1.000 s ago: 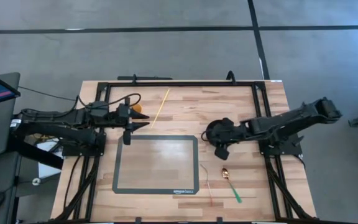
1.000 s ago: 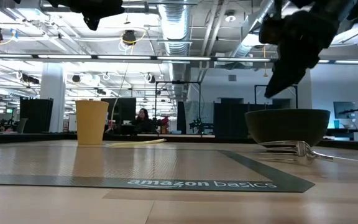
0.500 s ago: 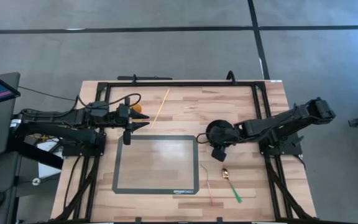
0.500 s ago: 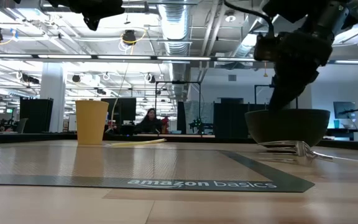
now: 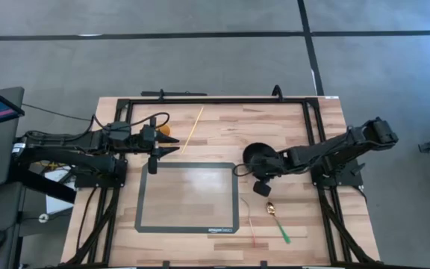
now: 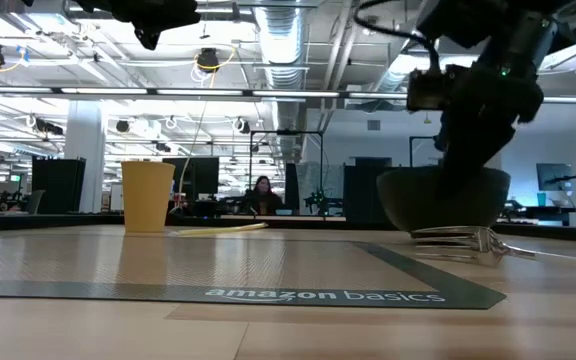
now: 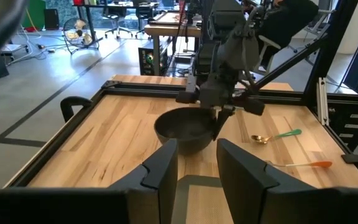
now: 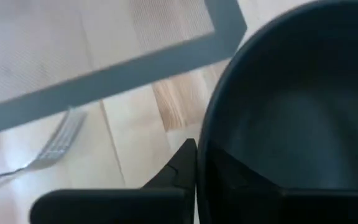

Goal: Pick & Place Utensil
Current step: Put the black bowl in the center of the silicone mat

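Note:
A dark bowl (image 5: 257, 157) stands right of the grey mat (image 5: 188, 196), and my right gripper (image 5: 263, 173) is shut on its rim. Near the table's front right lie a fork with an orange handle (image 5: 249, 219) and a gold spoon with a green handle (image 5: 278, 221). In the right wrist view the fork's tines (image 8: 53, 147) lie flat on the wood beside the mat's corner. My left gripper (image 5: 172, 149) hovers open above the table's far left, by the yellow cup (image 5: 164, 129), and holds nothing. My right gripper pinches the bowl's rim (image 8: 201, 144) on its near right side, one finger (image 8: 183, 163) outside the wall and the other (image 8: 232, 163) inside the hollow. The fingers come from above, slanting in from the table's right. Whether the bowl's base is clear of the table, I cannot tell.
A thin yellow stick (image 5: 192, 127) lies slantwise at the far middle of the table. A black frame (image 5: 215, 100) runs along the table's edges. The mat's surface is bare. A person sits in the room far beyond the table (image 6: 262, 190).
My right gripper has come down onto the bowl's rim, and has shut on it. The bowl has shifted a little toward the mat.

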